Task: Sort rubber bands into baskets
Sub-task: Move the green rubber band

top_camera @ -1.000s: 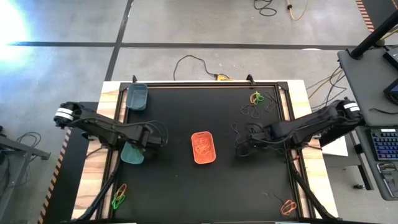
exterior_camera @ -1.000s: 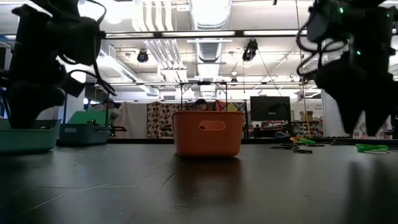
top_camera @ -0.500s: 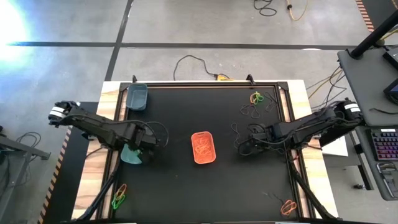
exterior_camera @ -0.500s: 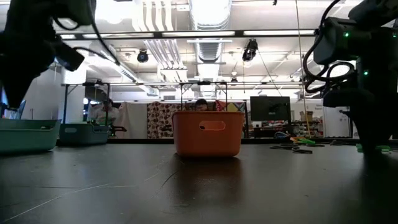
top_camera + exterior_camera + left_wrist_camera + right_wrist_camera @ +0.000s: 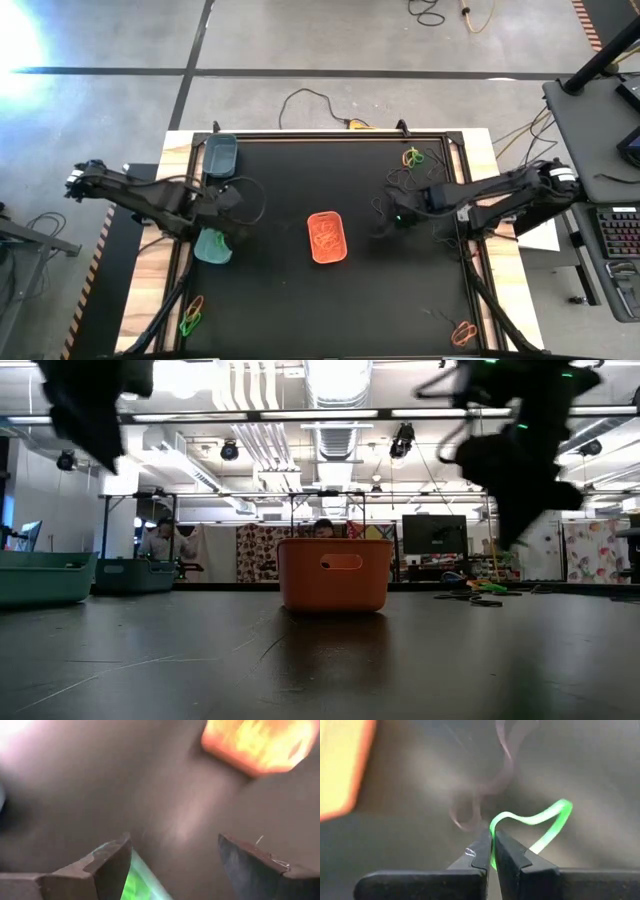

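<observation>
My right gripper (image 5: 493, 851) is shut on a bright green rubber band (image 5: 540, 822), right of the orange basket (image 5: 327, 237) and above the table (image 5: 508, 540). A dark brown band (image 5: 485, 790) lies on the mat below it. My left gripper (image 5: 175, 860) stands open and holds nothing, raised over the light teal basket (image 5: 212, 246), whose green contents (image 5: 134, 885) show between its fingers. The dark grey-teal basket (image 5: 220, 156) stands at the far left. The orange basket holds orange bands. My right gripper pinches one stretch of the green band's loop (image 5: 493, 836) between its two fingertips. The fingers slant down from the table's right side. The rest of the loop curls out beyond the tips, slack and off the mat.
Loose bands lie in a heap at the far right (image 5: 410, 165), and in small heaps at the near left corner (image 5: 192, 315) and near right corner (image 5: 462, 332). Thin dark bands are scattered around my right gripper. Black cables run along both table sides.
My left gripper has risen from just over the light teal basket and drawn back toward the table's left edge. My right gripper dipped to the mat, then rose and went a little toward the far edge and the orange basket.
</observation>
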Controlling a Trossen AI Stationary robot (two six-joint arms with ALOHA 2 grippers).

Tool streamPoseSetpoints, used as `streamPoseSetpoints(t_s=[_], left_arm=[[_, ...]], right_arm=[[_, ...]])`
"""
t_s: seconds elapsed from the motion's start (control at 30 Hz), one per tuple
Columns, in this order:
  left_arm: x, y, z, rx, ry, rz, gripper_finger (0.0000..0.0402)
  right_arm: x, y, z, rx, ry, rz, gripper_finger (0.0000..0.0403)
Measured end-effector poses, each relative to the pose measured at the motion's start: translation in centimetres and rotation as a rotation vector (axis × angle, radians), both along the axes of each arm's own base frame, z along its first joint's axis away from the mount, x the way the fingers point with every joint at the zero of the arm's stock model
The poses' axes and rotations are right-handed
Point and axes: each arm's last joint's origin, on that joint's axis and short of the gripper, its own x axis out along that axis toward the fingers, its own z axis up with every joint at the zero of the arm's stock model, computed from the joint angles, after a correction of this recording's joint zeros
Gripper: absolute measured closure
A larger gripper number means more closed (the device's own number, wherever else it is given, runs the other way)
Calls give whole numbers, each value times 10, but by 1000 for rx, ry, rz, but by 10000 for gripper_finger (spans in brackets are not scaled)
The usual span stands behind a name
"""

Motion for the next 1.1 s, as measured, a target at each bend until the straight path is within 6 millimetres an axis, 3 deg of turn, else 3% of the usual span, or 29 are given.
streamPoseSetpoints(t_s=[0.23, 0.6, 0.93, 1.1], left_arm=[[17, 0, 2, 134, -314, -23, 125], [23, -1, -17, 120, -404, 39, 125], [23, 0, -26, 70, -410, 141, 125], [27, 5, -42, 61, -363, 215, 121]], right_arm=[[64, -34, 3, -38, -221, 122, 391], [160, -85, -44, -84, -160, 205, 391], [211, -114, -45, -138, -224, 218, 386], [219, -119, -41, -124, -248, 237, 325]])
